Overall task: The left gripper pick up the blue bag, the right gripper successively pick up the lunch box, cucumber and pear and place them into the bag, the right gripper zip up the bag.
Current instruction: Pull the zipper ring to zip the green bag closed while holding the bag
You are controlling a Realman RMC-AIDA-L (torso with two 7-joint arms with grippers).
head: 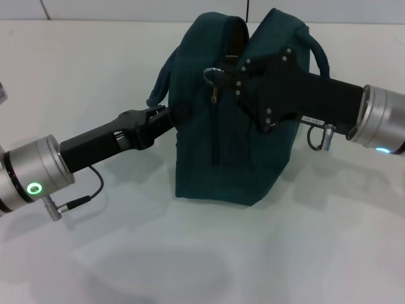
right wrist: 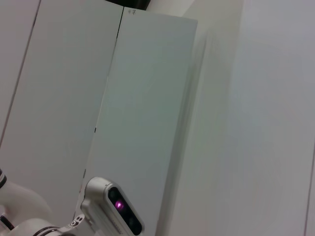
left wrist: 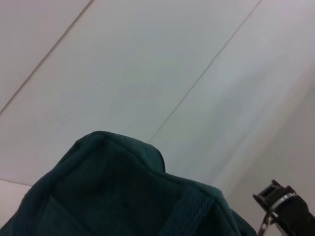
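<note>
Upright on the white table (head: pixel 95 76) stands the bag (head: pixel 209 158), its dark teal fabric bulging and its top seam closed for most of its length, with a short dark gap left near the peak. The left gripper (head: pixel 166 115) reaches in from the bag's left side and is clamped on the fabric at the left edge about halfway up, just below one loop handle (head: pixel 159 79). The right gripper (head: pixel 235 75) comes in from the bag's right, its black body lying across the upper front of the bag, its tip at the metal ring pull (head: pixel 212 76) near the top of the zip line; whether its fingers are closed on the ring cannot be made out. A second handle (head: pixel 318 54) arches behind the right arm. The left wrist view looks over a teal fold of the bag (left wrist: pixel 123 191) toward pale wall panels, with the ring pull (left wrist: pixel 266 223) and a black gripper part at the far corner. The right wrist view shows only white panels and a silver camera unit (right wrist: pixel 115 209).
</note>
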